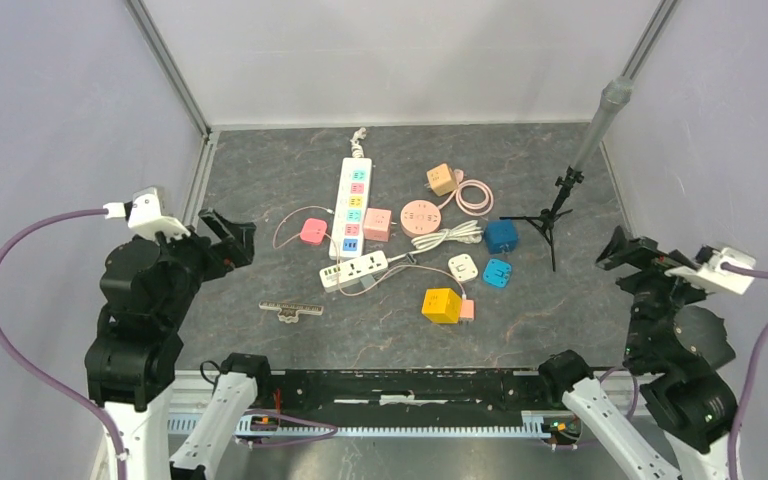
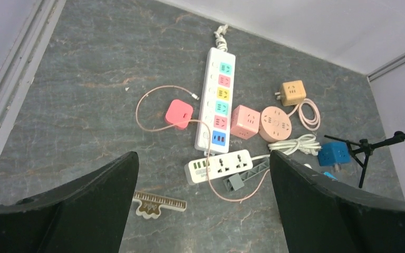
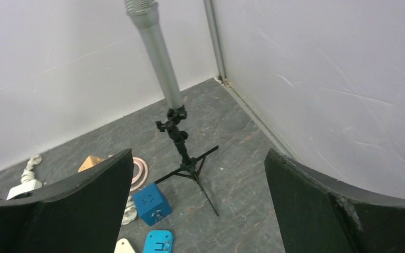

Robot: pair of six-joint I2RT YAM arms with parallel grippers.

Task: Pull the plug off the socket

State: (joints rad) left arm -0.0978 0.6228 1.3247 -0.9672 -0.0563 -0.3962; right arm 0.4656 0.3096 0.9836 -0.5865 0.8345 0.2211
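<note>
At the two near corners of the surface point(image 1: 260, 180), both arms stand folded, well apart from the cluster of adaptors in the middle. Left hand point(image 1: 232, 238): fingers spread fully wide, holding nothing. Right hand point(image 1: 626, 250): likewise fully spread and empty, facing the far right corner past the microphone tripod point(image 1: 552, 215).

Locate the work first. The likeliest mated pair is the small pink plug point(image 1: 467, 310) touching the right face of the yellow cube socket point(image 1: 441, 305), at the near edge of the cluster. Whether its pins are seated cannot be told from these views. A grey plug point(image 2: 235, 182) lies just beside the short white strip point(image 1: 353, 270) and appears free of it. The pink cube point(image 1: 377, 223) sits against the long white strip point(image 1: 351, 195); whether it is plugged in is also unclear.

Recommended procedure, offered as a judgement:

1. Bring the left hand down on the yellow cube socket and clamp it across two opposite faces, so the body cannot slide.
2. Approach the pink plug with the right hand from the right side, fingers across its narrow sides and clear of the socket face.
3. Close firmly, then draw straight along the pin axis, away from the cube. Avoid twisting or lifting; an unbraced light cube is likely to tip or follow the plug.
4. Keep the right arm's path clear of the tripod legs.
</note>
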